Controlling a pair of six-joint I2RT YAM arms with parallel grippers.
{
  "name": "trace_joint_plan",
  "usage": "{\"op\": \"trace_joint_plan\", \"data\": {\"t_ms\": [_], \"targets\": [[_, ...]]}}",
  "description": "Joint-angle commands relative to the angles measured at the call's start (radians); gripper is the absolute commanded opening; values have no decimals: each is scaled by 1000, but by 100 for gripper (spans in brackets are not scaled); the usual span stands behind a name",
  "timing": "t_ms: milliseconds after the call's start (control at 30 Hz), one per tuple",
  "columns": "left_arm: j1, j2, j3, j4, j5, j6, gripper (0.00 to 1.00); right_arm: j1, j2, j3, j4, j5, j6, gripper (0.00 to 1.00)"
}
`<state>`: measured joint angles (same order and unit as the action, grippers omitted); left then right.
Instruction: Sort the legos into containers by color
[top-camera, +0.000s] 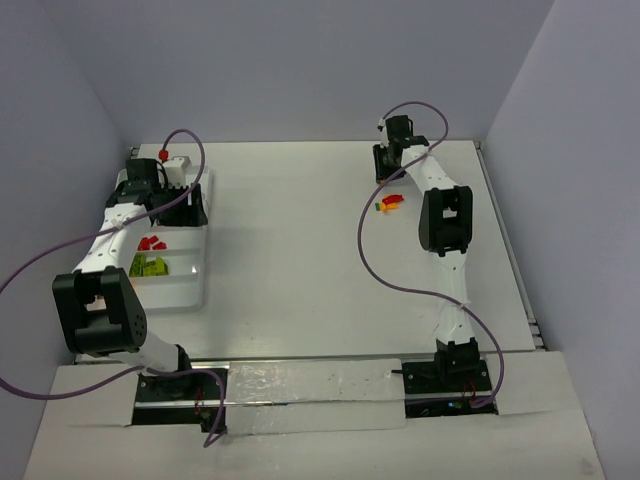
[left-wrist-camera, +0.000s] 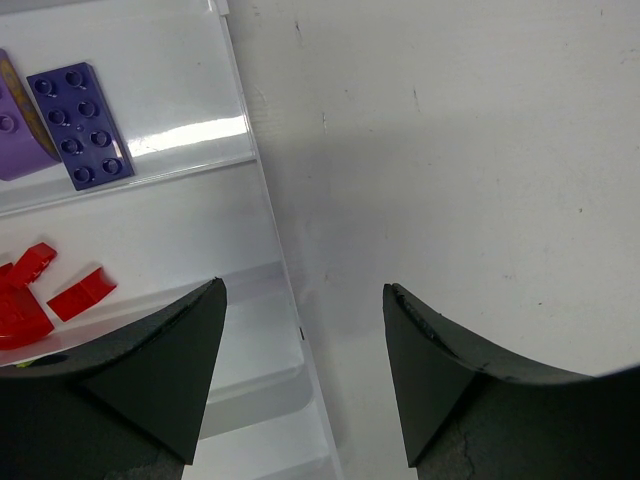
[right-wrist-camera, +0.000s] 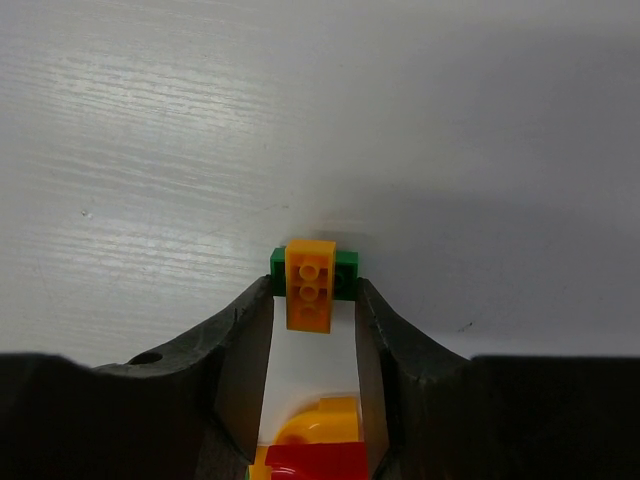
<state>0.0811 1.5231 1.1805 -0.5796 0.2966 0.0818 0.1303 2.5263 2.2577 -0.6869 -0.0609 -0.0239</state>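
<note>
The left gripper (left-wrist-camera: 305, 300) hung spread over the tray's (left-wrist-camera: 262, 190) edge; right fingers (right-wrist-camera: 240, 340) flanked the green brick (right-wrist-camera: 346, 275) mid-frame, grip unclear.

Table: a white table (top-camera: 300, 260) is lying flat and filling the middle of the top view; from the left wrist it is showing a few small dark specks (left-wrist-camera: 415, 95).
Walls: pale lilac walls (top-camera: 300, 60) are closing it in on three sides.
Strip: a shiny, crinkled strip (top-camera: 315, 385) is running along the near edge.
Ledge: a white ledge (top-camera: 320, 450) is lying in front of it.
</note>
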Motion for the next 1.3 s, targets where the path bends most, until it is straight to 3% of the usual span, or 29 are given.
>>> {"op": "trace_joint_plan", "data": {"t_ms": [0,233,467,667,1033,1133,1267], "targets": [[-3,9,51,18,15,-3,73,-6,-34,-6,14,-7,-15,31],[-4,1,52,10,19,3,73,-5,-121,-93,7,-51,-38,29],[-4,-21,34,7,33,14,73,7,-264,-297,-2,-244,-70,29],[-4,-37,22,7,42,15,73,81,-350,-443,-14,-321,-108,30],[-3,-52,5,3,45,20,73,246,-414,-616,8,-243,-133,31],[-3,-51,1,7,49,18,73,270,-428,-645,17,-211,-141,35],[-4,-46,2,9,54,15,73,289,-432,-640,3,-172,-148,53]]}}
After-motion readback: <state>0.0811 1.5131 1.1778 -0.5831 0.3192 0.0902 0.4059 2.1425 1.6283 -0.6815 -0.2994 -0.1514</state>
